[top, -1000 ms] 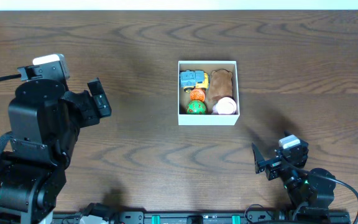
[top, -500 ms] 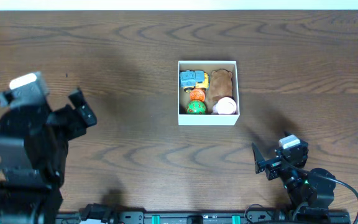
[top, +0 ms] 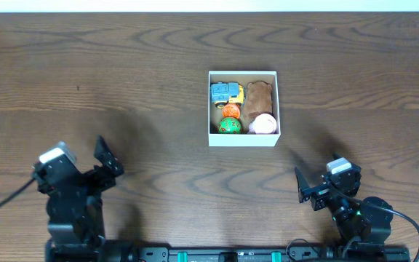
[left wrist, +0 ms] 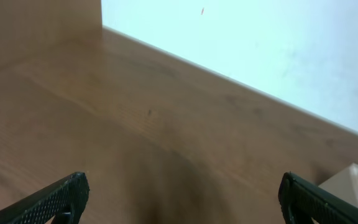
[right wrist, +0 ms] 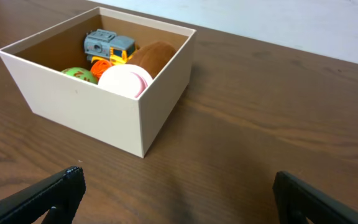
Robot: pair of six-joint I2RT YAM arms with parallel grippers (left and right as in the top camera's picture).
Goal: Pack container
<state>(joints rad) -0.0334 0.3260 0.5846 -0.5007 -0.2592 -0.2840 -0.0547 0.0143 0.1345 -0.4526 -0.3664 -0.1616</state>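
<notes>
The container [top: 243,139] is a square white box with a tan inside, at the table's middle. In it lie a blue and yellow toy truck [top: 224,92], an orange toy [top: 230,110], a green ball [top: 229,126], a brown plush [top: 257,98] and a pink-white round toy [top: 263,124]. The right wrist view shows the container [right wrist: 92,106] close ahead. My left gripper [top: 106,156] is open and empty at the front left, far from the box; its corner [left wrist: 353,180] shows at the left wrist view's right edge. My right gripper [top: 308,188] is open and empty at the front right.
The dark wood table [top: 122,87] carries only the box. A pale wall [left wrist: 260,43] lies past the table's far edge.
My left arm has pulled back and folded down to the front left of the table. The right arm and the box have not moved.
</notes>
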